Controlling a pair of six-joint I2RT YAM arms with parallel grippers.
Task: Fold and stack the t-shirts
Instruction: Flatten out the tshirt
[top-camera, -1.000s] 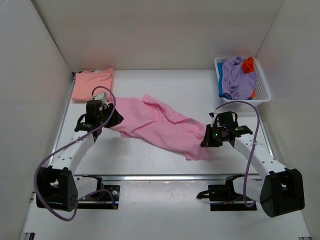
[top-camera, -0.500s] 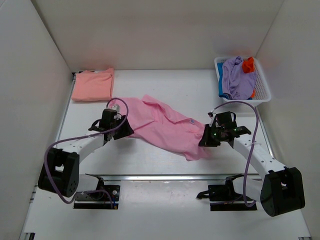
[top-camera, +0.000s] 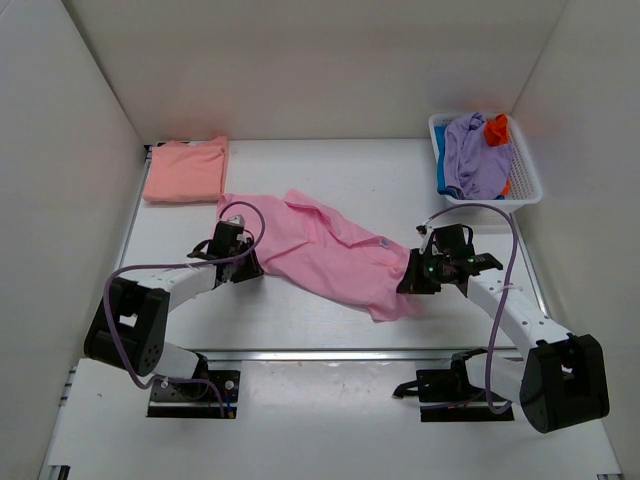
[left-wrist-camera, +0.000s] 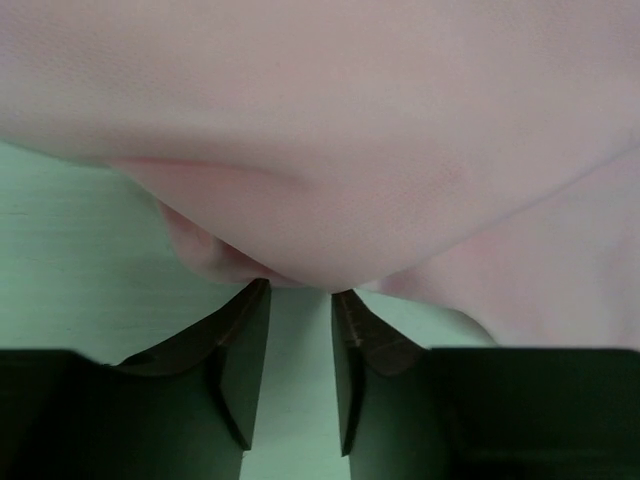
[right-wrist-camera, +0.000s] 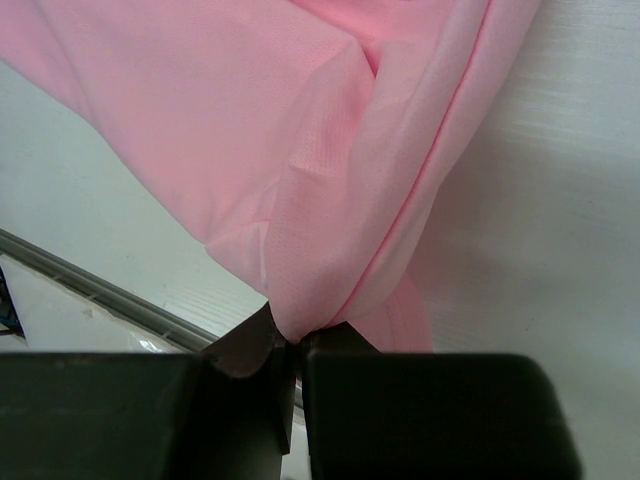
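White tabletop (top-camera: 330, 170) boxed by plain white walls (top-camera: 300, 60), with bare room along the upper middle and the lower centre. The light pink cloth t-shirt (top-camera: 320, 250) sprawls rumpled on a diagonal from centre-left to right of centre, well apart from the walls. Folded salmon-peach t-shirt (top-camera: 186, 170) lies flat at upper left; white slatted plastic basket (top-camera: 527, 165) at upper right holds a bunched lavender shirt (top-camera: 470, 150), orange shirt (top-camera: 497, 129) and blue shirt (top-camera: 441, 175). Right gripper (right-wrist-camera: 288, 335): jaws pressed together, pinching a fold at the pink shirt's right end; left gripper (left-wrist-camera: 300, 288): jaws spread partway, tips at the shirt's left edge, bare table between them.
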